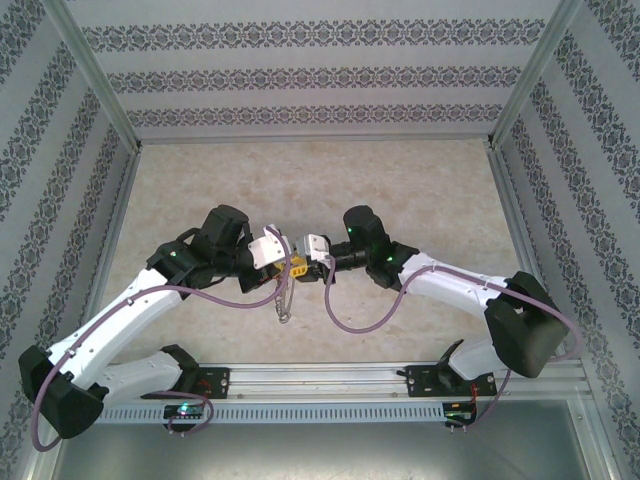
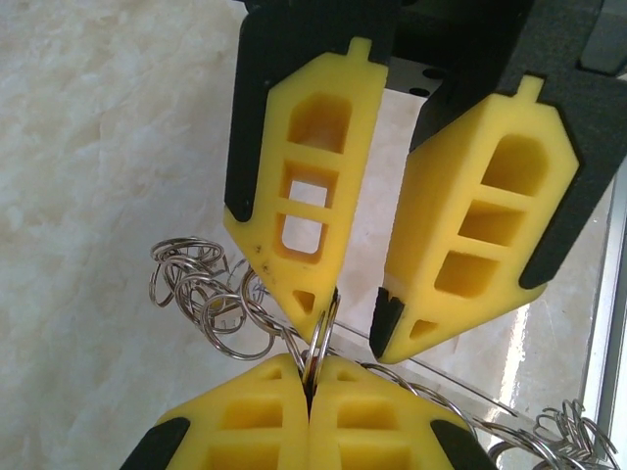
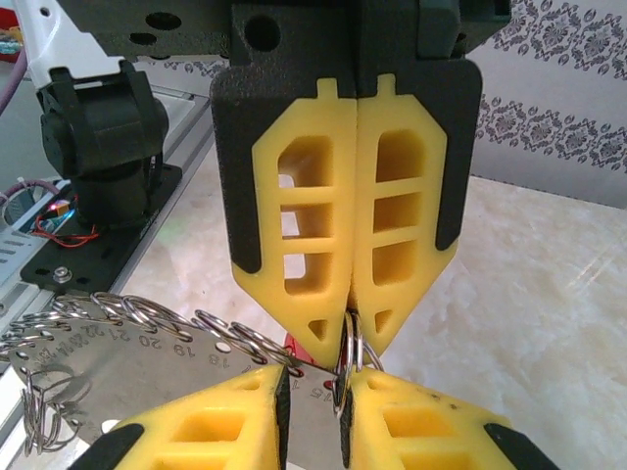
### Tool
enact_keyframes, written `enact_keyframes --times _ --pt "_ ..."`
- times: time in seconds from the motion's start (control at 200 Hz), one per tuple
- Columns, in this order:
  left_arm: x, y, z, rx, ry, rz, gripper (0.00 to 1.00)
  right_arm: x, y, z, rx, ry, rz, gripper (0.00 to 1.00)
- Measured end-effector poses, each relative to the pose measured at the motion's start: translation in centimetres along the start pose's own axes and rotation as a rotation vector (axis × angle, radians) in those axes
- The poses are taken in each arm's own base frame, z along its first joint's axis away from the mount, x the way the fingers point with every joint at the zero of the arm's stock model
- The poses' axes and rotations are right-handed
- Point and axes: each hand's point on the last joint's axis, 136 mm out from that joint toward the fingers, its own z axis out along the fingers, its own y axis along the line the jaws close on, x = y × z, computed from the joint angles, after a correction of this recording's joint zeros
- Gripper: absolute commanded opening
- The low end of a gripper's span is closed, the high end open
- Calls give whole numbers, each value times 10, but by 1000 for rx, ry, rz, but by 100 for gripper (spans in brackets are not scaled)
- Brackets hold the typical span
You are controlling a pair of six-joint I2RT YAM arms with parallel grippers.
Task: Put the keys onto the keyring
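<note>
1. Table (image 1: 400, 190): one pale, marbled surface. The work is held in the air above its middle.

2. Arms: two. The left arm (image 1: 120, 310) and the right arm (image 1: 460, 285) reach inward and meet tip to tip over the table's centre.

3. Left tool (image 2: 312, 382): fingers pressed fully together, pinching one split ring (image 2: 320, 338) of the keyring edge-on between the pads.

4. Right tool (image 3: 312, 392): fingers parted by a narrow gap and clamping nothing. The pinched ring stands in that gap, close to one finger.

5. Keyring (image 2: 206, 294): one assembly, suspended between the two tool tips. The top view shows it only as a thin silvery strand hanging below them.
   - The right wrist view shows a flat metal plate (image 3: 147, 357) stamped with a row of numbers, with split rings along its edge.
   - The left wrist view shows a loose bunch of rings to the left of the grip and a second bunch at the lower right. The rings overlap and cannot be counted exactly.

6. Red sliver (image 3: 291, 344): one, visible at the plate's edge in the right wrist view. Whether it is a key cannot be told.
</note>
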Motion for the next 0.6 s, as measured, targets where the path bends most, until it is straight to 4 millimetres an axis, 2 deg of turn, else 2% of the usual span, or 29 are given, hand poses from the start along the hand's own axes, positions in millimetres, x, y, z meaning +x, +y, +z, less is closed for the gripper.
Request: enact_keyframes --times 0.04,0.125,0.28,0.45,0.505,0.599 --pt "0 0 0 1 0 3 0 -1 1 0 -7 -1 5 17" --pt "0 -1 0 7 -1 7 0 -3 -1 -2 -10 -6 22 0" --pt "-2 -3 -1 8 -5 11 0 -4 -3 -5 -16 -16 58 0" --pt "-17 1 -16 -48 -101 28 47 -16 -11 -11 22 -122 83 0" --pt "-23 1 -26 -75 -146 32 54 -17 -12 -13 37 -154 96 0" --pt "-29 5 -42 -135 -188 55 57 -21 -14 -16 56 -218 97 0"
